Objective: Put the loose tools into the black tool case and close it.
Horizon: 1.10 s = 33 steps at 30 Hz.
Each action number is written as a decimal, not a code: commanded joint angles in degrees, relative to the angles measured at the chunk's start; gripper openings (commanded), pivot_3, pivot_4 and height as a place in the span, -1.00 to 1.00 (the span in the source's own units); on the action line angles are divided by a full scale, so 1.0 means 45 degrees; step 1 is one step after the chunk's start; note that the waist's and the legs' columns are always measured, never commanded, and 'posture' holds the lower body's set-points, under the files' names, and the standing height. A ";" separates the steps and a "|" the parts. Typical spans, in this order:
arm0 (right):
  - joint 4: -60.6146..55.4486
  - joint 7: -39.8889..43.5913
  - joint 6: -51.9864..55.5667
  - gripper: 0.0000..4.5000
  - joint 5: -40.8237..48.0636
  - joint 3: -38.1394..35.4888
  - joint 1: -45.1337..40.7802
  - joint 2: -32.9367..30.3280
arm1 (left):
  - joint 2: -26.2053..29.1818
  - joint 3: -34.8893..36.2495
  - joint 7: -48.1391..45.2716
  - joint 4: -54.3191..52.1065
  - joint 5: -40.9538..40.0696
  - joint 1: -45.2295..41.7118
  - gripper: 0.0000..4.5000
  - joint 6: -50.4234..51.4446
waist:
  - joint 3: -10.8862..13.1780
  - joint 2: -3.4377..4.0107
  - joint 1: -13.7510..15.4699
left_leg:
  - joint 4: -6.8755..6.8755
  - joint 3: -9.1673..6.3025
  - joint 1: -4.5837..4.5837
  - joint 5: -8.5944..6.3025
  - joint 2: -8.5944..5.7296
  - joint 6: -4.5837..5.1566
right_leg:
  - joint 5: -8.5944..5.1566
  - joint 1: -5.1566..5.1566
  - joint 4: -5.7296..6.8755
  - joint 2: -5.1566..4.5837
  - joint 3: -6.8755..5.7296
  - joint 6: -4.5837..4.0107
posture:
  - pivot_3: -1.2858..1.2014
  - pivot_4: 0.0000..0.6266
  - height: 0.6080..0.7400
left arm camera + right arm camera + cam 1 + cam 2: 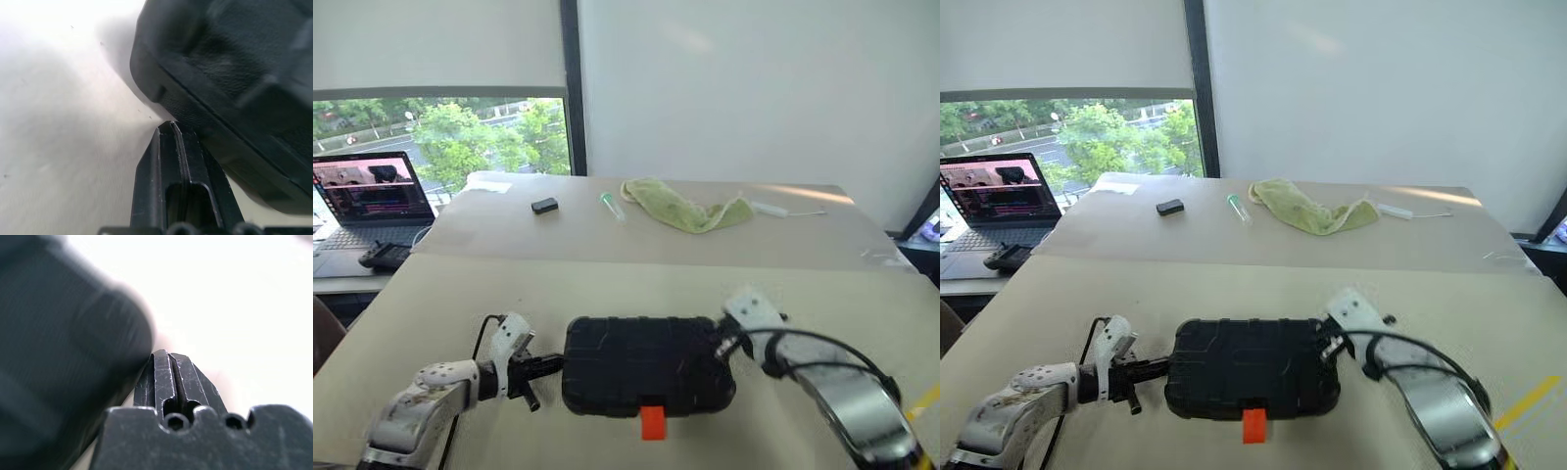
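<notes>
With the black tool case (646,364) lying shut on the tabletop (607,294) near its front edge, orange latch (652,423) facing me, I judge the loading done and the closing step in hand. I see no loose tools left on the surface. My left gripper (548,366) sits at the case's left end, my right gripper (722,343) at its right end, both with fingers pressed together and gripping nothing. Next I'd check the lid is seated all round, then press that latch home; whether it has already caught, I can't tell.
</notes>
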 commanded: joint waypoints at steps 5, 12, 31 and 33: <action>0.3631 0.0253 -0.1212 -0.97 -0.0824 0.1278 -0.2533 0.0577 | -0.1497 -0.0231 0.2025 0.0270 0.0126 -0.2173 -1.00 0.0522 | -0.0005 -0.0011 0.0022 | -0.0001 -0.0022 -0.0027 -0.0009 -0.0038 0.0018 | 0.0019 0.0004 -0.0015 -0.0028 -0.0019 0.0024 | 0.03 -0.52 1.00; 0.0893 0.1044 0.0736 -0.97 -0.0056 -0.0505 -0.1907 -0.0665 | -0.0845 -0.0200 0.1903 -0.0236 0.0159 -0.2212 -1.00 0.0759 | -0.0003 -0.0007 -0.0016 | -0.0014 -0.0024 -0.0106 -0.0023 -0.0048 0.0045 | 0.0029 -0.0042 -0.0025 -0.0044 -0.0027 0.0054 | 0.03 -0.52 1.00; -0.4982 0.0795 0.6619 -0.97 0.2721 -0.1689 0.1273 -0.0237 | 0.0159 -0.1357 0.1600 -0.1357 -0.0082 -0.2451 -1.00 0.2202 | -0.0001 -0.0010 -0.0138 | -0.0017 -0.0022 -0.0055 -0.0036 -0.0045 0.0062 | 0.0046 0.0010 -0.0141 -0.0038 0.0000 0.0073 | 0.03 -0.52 1.00; -0.3984 0.0530 0.5911 -0.97 0.2524 -0.1272 0.0514 -0.0131 | -0.0051 -0.1385 0.1852 -0.1506 -0.0206 -0.2572 -1.00 0.2507 | -0.0001 -0.0010 -0.0235 | -0.0020 -0.0021 -0.0055 -0.0029 -0.0042 0.0051 | 0.0056 0.0002 -0.0139 -0.0030 0.0002 0.0065 | 0.03 -0.52 1.00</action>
